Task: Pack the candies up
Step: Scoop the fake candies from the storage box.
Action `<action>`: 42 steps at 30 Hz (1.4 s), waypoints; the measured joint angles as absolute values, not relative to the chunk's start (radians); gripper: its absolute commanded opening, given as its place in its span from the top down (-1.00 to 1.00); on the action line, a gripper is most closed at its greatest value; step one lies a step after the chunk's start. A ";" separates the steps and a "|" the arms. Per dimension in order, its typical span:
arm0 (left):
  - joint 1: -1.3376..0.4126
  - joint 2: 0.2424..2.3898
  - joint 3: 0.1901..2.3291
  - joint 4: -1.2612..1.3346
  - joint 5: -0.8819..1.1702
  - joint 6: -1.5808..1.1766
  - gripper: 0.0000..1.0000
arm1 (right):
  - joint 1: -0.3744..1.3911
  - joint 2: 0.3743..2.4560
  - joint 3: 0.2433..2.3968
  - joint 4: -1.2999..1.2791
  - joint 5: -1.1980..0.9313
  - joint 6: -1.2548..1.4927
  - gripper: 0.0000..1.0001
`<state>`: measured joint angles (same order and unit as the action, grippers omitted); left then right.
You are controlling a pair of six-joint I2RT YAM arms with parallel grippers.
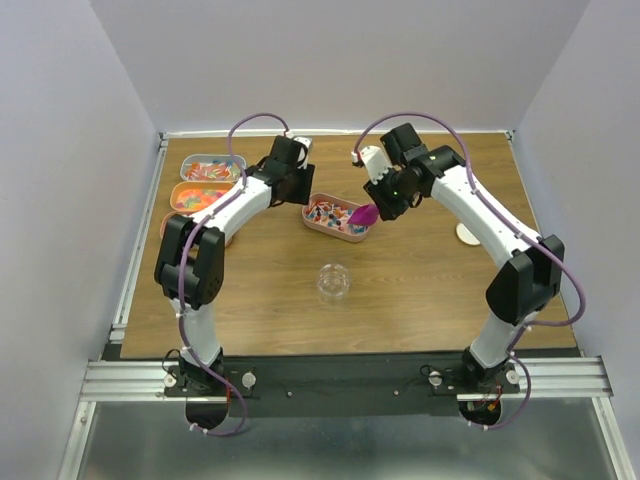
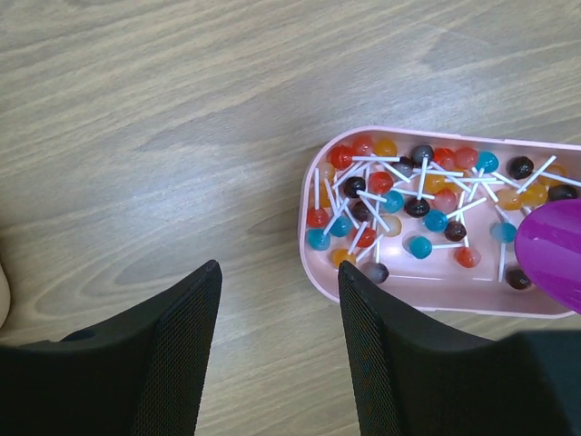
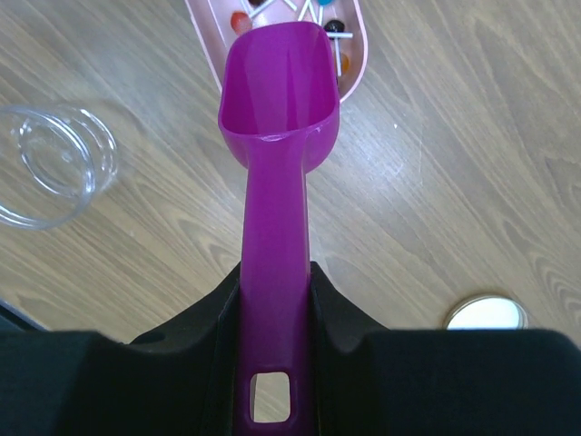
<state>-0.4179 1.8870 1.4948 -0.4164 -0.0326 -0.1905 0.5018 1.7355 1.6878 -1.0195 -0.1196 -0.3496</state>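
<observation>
My right claw is clamped on the scoop handle; the scoop is empty above the pink tray. Left claw gapes, idle. Risk: sticks on the candies snag the lip and flick some out.

L gripper spread, R gripper clamped on scoop, both arms stretched fwd.

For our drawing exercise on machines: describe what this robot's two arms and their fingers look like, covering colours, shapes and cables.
Both the left arm and the right arm have white tubular links joined by black joint housings. A thin purple cable loops along each. The fingers are black, broad and flat, with a finely meshed texture. No markings are legible.
</observation>
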 measured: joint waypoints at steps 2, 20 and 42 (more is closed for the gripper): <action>-0.418 1.898 1.496 -0.416 -0.023 -0.188 -0.23 | 0.502 1.765 1.709 -1.044 -0.118 -0.362 0.99; -0.417 2.014 1.586 -0.420 0.063 -0.170 -0.16 | 0.502 1.846 1.716 -1.062 -0.118 -0.459 0.99; -0.412 2.069 1.592 -0.427 0.148 -0.165 -0.04 | 0.509 1.859 1.600 -0.912 -0.129 -0.510 0.99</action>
<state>-0.4118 2.0693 1.5921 -0.4267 0.1482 -0.1650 0.5095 1.8587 1.6001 -0.9115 -0.1287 -0.5102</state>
